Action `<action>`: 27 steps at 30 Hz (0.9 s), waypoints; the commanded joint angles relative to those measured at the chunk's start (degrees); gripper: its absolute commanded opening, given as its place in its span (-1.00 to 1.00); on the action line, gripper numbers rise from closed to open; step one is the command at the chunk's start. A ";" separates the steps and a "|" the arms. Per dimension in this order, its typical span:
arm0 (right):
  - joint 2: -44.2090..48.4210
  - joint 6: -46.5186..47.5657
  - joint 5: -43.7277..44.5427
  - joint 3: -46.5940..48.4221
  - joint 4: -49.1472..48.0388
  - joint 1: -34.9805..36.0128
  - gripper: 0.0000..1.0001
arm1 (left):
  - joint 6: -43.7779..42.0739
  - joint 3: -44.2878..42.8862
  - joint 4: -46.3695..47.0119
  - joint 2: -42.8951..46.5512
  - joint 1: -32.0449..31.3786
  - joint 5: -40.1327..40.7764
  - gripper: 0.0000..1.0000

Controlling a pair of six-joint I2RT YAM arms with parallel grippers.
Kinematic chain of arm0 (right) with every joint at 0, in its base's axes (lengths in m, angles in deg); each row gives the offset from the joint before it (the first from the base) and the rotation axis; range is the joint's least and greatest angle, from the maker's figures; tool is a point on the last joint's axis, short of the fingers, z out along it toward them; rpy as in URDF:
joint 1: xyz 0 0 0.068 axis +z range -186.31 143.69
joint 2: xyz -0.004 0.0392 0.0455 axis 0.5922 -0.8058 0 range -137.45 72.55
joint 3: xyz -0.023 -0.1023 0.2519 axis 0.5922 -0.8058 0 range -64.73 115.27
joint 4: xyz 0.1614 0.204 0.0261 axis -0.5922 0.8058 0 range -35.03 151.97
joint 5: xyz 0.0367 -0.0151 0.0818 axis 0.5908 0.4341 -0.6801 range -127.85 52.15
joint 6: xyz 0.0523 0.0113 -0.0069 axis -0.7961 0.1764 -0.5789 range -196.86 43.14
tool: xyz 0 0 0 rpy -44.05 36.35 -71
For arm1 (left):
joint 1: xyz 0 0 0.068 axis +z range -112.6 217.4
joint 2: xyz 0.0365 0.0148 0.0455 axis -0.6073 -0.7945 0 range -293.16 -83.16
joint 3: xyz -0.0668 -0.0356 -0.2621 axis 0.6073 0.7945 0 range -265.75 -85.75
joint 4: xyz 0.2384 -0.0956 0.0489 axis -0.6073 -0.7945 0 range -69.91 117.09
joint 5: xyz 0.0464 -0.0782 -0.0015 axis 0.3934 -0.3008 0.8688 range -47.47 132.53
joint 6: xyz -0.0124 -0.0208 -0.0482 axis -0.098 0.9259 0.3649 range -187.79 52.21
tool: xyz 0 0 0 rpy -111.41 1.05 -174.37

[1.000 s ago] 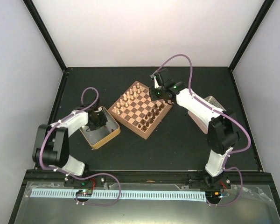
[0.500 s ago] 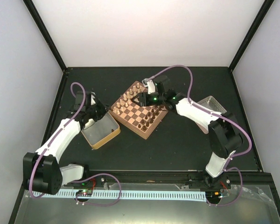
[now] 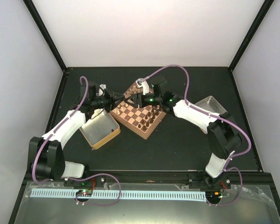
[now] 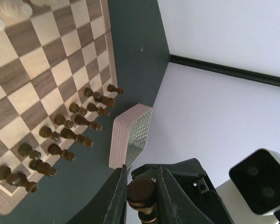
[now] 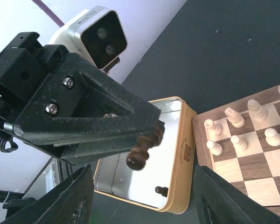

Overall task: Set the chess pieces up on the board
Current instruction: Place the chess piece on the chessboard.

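Observation:
The board (image 3: pixel 139 111) lies at an angle mid-table, with dark brown chess pieces (image 3: pixel 147 119) along its near-right side and cream ones on its far-left side. My left gripper (image 3: pixel 115 99) hovers by the board's left corner, shut on a dark brown piece (image 4: pixel 141 190) that sticks out from its fingers (image 5: pixel 139 156). My right gripper (image 3: pixel 132 99) is open and empty over the board's left part, facing the left gripper from close by. In the right wrist view its fingers (image 5: pixel 74 196) stand wide apart on either side of the held piece. One more dark piece (image 5: pixel 162 190) lies in the tin.
A yellow-rimmed tin (image 3: pixel 100 128) sits left of the board, below the left gripper. A shallow metal tray (image 3: pixel 210 103) lies right of the board and also shows in the left wrist view (image 4: pixel 130 135). Cream chessmen (image 5: pixel 238 126) stand near the board's edge.
My left gripper rose out of the tin with the dark piece and moved toward the board's left corner. My right gripper swept left across the board to face it.

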 commanded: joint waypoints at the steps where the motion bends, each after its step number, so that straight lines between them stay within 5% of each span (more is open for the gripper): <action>1: 0.42 1.78 0.68 1.44 0.81 0.18 0.18 | 5.88 -2.21 4.61 -0.65 -0.98 -3.16 -0.80; 27: -3.35 0.21 4.21 7.77 6.53 1.51 -0.95 | 4.87 -1.61 3.31 0.19 -1.78 -1.28 -0.79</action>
